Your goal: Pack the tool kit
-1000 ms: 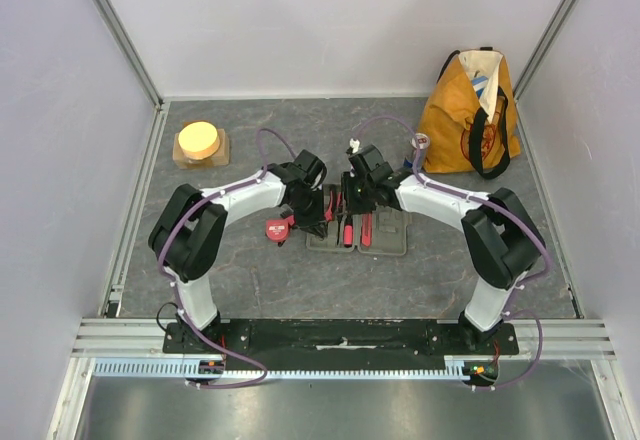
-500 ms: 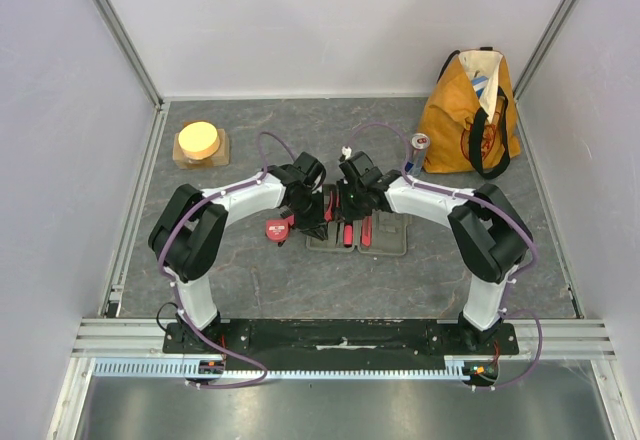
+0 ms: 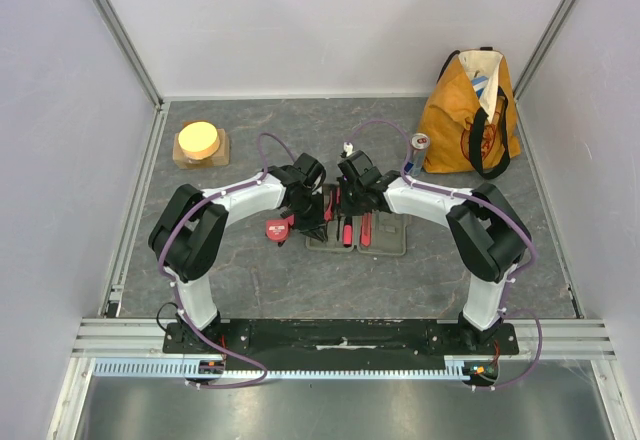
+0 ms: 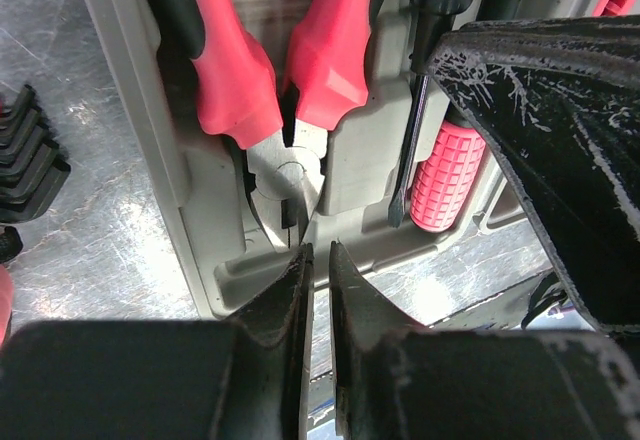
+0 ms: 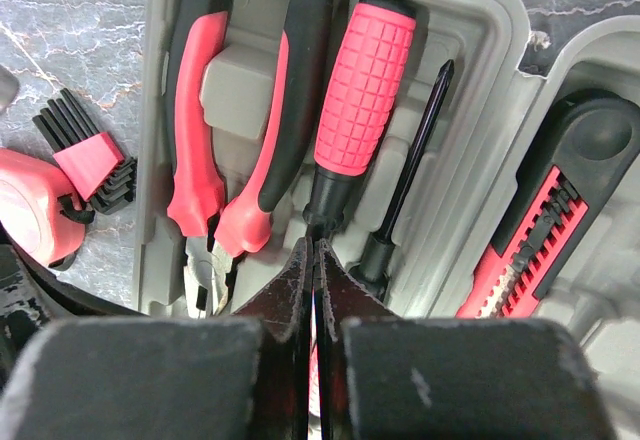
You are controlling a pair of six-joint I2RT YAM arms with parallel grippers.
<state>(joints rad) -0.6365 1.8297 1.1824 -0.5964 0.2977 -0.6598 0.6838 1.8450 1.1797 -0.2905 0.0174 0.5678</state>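
Observation:
The grey tool kit case [image 3: 390, 235] lies open at the table's middle. In the right wrist view its tray [image 5: 480, 20] holds red-and-black pliers [image 5: 195, 140], a red-handled screwdriver [image 5: 362, 80], a slim black screwdriver [image 5: 410, 150] and a cutter [image 5: 535, 230]. My right gripper [image 5: 316, 245] is shut and empty, its tips at the red screwdriver's shaft just below its handle, over the tray [image 3: 350, 205]. My left gripper [image 4: 318, 252] is shut and empty, its tips just off the pliers' head [image 4: 285, 175] at the case's left end [image 3: 310, 222]. The round red tape measure [image 3: 277, 228] lies on the table left of the case.
A fold-out hex key set [image 5: 85, 150] lies beside the tape measure. An orange tote bag [image 3: 472, 110] stands at the back right with a small can [image 3: 420, 142] by it. A wooden block with a yellow disc [image 3: 200, 142] sits at the back left.
My right gripper has moved down over the case. The left arm has barely moved.

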